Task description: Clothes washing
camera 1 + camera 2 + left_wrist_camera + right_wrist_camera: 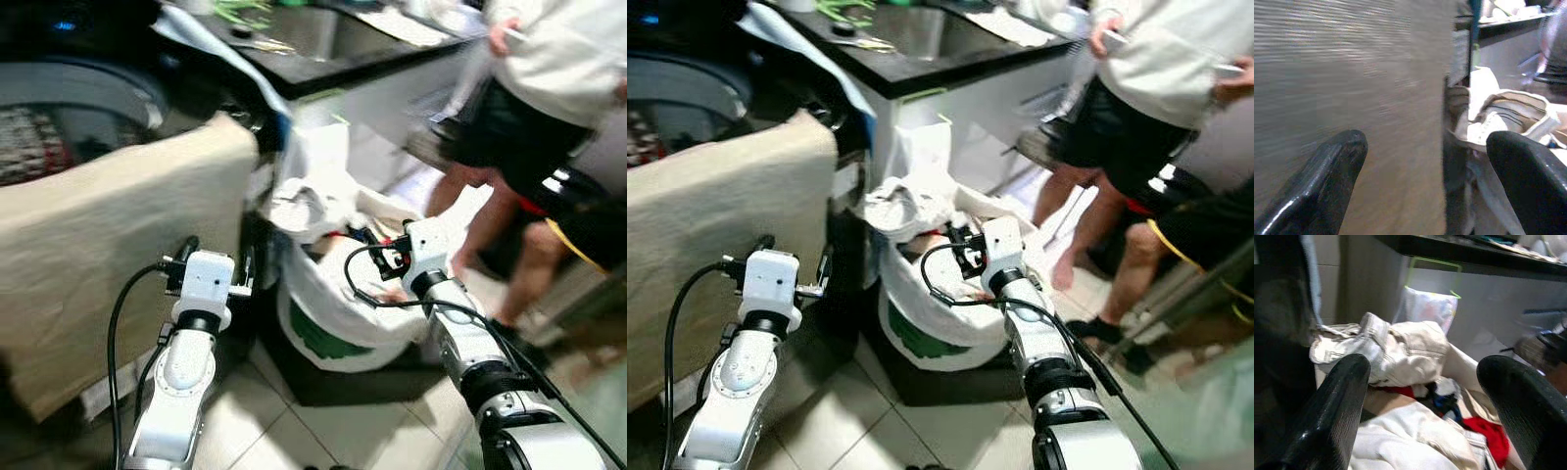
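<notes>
Our right gripper (1420, 406) is spread wide and holds nothing; it hangs just above the open mouth of the laundry bag (333, 323), with clear air between its fingers (1334, 406). Our left gripper (1425, 181) is likewise released and empty, close to the beige cloth (108, 245) draped over the front of the washing machine (78, 108), without visibly touching it.

The clothes (1400, 352) lie heaped in the bag: a cream garment on top, red and dark items beneath. The bag stands on a low black platform between the machine and the white cabinet under the black counter (323, 59), so side room there is narrow.

On our right, a person (549, 88) in a light top and dark shorts stands near the bag, legs close to the right arm.
</notes>
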Motion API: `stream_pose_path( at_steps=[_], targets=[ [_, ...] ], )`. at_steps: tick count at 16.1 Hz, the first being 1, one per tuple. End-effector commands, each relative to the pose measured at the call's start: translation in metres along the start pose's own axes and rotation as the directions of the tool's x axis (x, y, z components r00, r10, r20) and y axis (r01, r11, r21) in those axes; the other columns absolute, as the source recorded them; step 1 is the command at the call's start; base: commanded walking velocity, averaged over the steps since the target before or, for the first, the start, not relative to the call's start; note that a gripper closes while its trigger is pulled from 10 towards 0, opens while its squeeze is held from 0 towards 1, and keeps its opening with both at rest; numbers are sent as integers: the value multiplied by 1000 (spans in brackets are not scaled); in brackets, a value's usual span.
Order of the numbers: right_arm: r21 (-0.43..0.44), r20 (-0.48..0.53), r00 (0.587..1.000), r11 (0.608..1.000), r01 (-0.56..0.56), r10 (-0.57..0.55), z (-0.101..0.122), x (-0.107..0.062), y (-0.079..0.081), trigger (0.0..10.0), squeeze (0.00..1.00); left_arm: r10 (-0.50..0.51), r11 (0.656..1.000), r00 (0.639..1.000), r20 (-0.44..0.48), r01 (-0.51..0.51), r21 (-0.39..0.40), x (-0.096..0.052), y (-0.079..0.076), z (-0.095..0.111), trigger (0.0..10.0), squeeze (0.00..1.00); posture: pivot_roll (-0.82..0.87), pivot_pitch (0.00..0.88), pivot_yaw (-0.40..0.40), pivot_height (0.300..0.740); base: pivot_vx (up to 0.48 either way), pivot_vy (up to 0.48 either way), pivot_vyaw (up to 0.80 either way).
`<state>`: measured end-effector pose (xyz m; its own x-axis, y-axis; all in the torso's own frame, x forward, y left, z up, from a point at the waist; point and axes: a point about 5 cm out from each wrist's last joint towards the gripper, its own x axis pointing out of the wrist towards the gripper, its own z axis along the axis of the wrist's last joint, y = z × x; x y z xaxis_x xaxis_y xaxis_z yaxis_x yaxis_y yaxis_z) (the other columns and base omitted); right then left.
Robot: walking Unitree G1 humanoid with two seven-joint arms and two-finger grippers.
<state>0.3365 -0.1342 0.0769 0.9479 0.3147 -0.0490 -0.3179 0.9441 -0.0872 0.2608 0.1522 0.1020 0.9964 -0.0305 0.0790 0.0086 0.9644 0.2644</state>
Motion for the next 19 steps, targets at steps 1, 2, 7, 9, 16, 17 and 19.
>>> stream_pose_path(
  at_steps=[1,2,7,9,16,17,19],
  targets=[
    [-23,31,999,1000,19,-18,7,2,-7,10000,0,-5,1000,1000,-3,5,-10,1,-6,0,10000,0,159,0,-156,740,0,0,0],
    [-32,39,999,999,26,-25,9,2,-9,10000,0,0,1000,1000,-13,0,-24,1,-6,-3,10000,0,157,0,-158,740,0,0,0],
    [-9,9,1000,1000,13,-13,7,3,-8,10000,0,-4,999,1000,-9,3,-38,0,-7,-4,10000,0,155,0,-161,740,0,0,-640],
    [-9,5,1000,1000,13,-13,6,3,-9,10000,0,-1,999,1000,-12,0,-33,0,-7,-4,10000,0,154,0,-161,740,0,0,-800],
    [-71,12,1000,997,-3,4,2,-2,-6,10000,0,-3,1000,1000,-19,3,-24,1,-8,-6,10000,0,147,0,-154,740,0,0,-516],
    [-66,12,1000,998,4,-3,2,-2,-6,10000,0,-4,1000,1000,-19,3,-27,0,-8,-7,10000,0,146,0,-154,740,0,0,0],
    [-61,13,1000,998,8,-7,1,-3,-6,10000,0,-6,997,1000,0,6,-74,0,-8,-4,10000,0,146,0,-155,740,0,0,0]
  ],
)
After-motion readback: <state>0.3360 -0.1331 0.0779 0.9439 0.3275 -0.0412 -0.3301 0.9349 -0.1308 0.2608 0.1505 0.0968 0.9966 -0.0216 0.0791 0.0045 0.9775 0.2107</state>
